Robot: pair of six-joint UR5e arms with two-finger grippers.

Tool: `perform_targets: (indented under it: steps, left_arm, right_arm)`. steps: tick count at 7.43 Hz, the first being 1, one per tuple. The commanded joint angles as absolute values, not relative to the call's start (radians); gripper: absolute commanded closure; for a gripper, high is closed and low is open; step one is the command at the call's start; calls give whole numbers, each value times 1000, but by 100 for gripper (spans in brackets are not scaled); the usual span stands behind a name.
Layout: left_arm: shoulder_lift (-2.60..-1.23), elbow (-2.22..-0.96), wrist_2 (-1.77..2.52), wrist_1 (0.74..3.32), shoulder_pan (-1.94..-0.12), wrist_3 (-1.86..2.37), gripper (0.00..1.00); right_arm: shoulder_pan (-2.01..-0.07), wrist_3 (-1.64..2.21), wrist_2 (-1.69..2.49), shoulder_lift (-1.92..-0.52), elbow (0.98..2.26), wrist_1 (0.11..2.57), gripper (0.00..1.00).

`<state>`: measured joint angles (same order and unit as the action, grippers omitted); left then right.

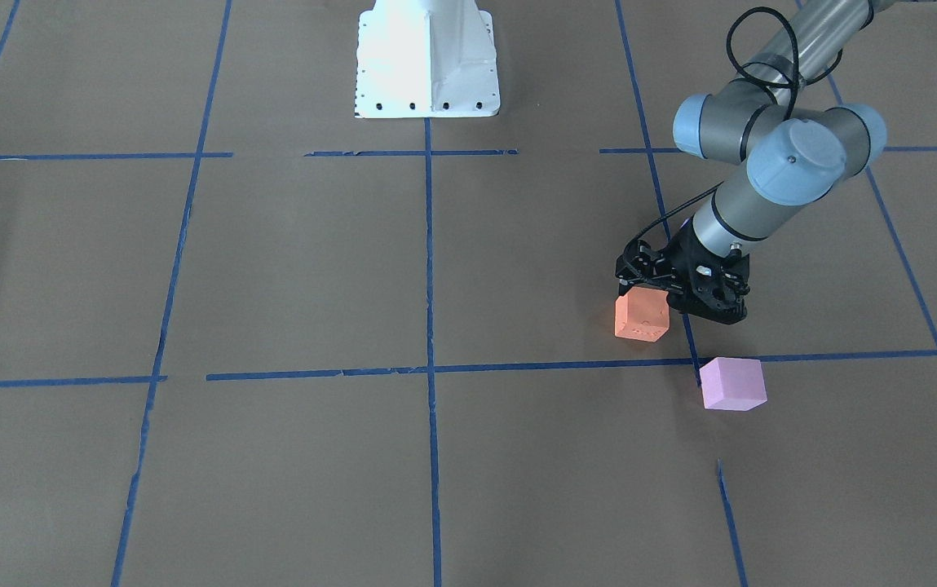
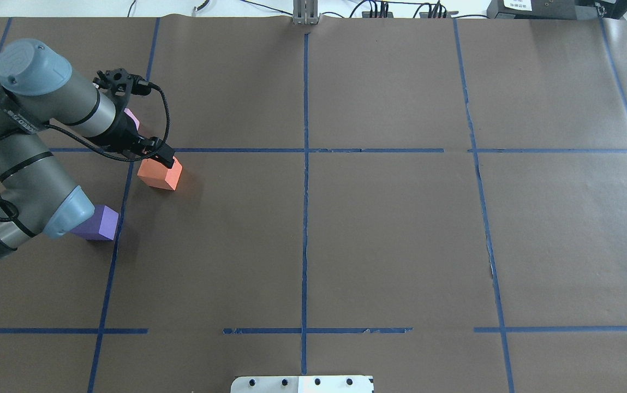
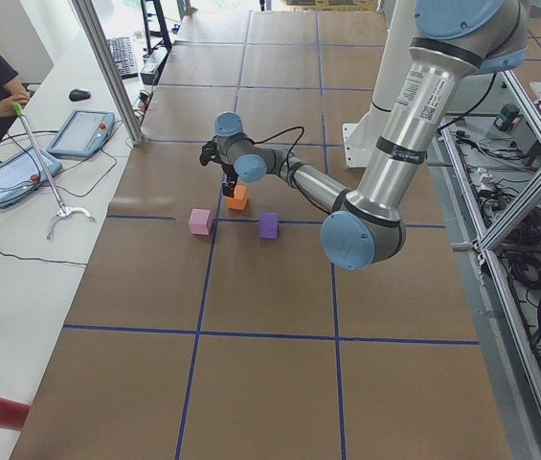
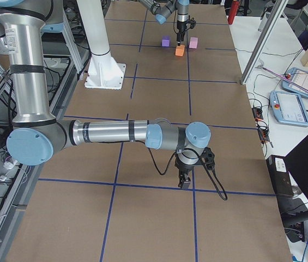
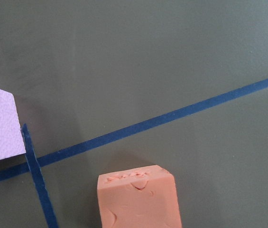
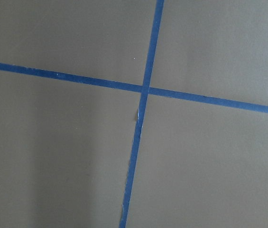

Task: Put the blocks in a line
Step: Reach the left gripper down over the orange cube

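Overhead exterior view: the orange block (image 2: 160, 173) sits on the desk (image 2: 400, 234) at the left, just right of a long blue tape line (image 2: 118, 229) and just below a cross line. The left claw (image 2: 165, 158) is right over it, a black tip in line with the block's far top edge. From here I cannot tell how wide the claw stands or whether it has hold of the block. The block looks flat on the brown paper, with a shadow beside it.

The left wrist view shows the orange block low in the middle, its top face dented, and no fingers in sight. The pink block (image 2: 132, 117) lies beyond the orange one, mostly hidden behind the wrist. In the front-facing view it sits in full sight at a crossing of tape lines, clear of the orange block. The violet block (image 2: 100, 222) lies nearer the robot, just left of the tape line, half tucked behind the left arm's elbow. None of the three touch, and the orange one is set off to the right of the other two.

In the exterior right view the right claw (image 4: 185, 184) points down, low over a tape line, well apart from the blocks. I cannot tell how far open it is.
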<state>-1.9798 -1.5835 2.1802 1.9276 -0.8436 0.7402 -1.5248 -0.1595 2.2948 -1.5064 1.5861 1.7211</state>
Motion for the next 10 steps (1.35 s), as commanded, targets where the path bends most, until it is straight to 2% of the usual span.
perform_targets:
  steps: [1,10]
  left_arm:
    - [-2014,-1546,2178,1884,-842,790,2]
    - [-2028,-1496,2152,1848,-801,792,2]
  right_arm:
    - [-1525,-160,2295,-1506,1586,1721,0]
    - [-1525,-160,2295,-1506,1586,1721,0]
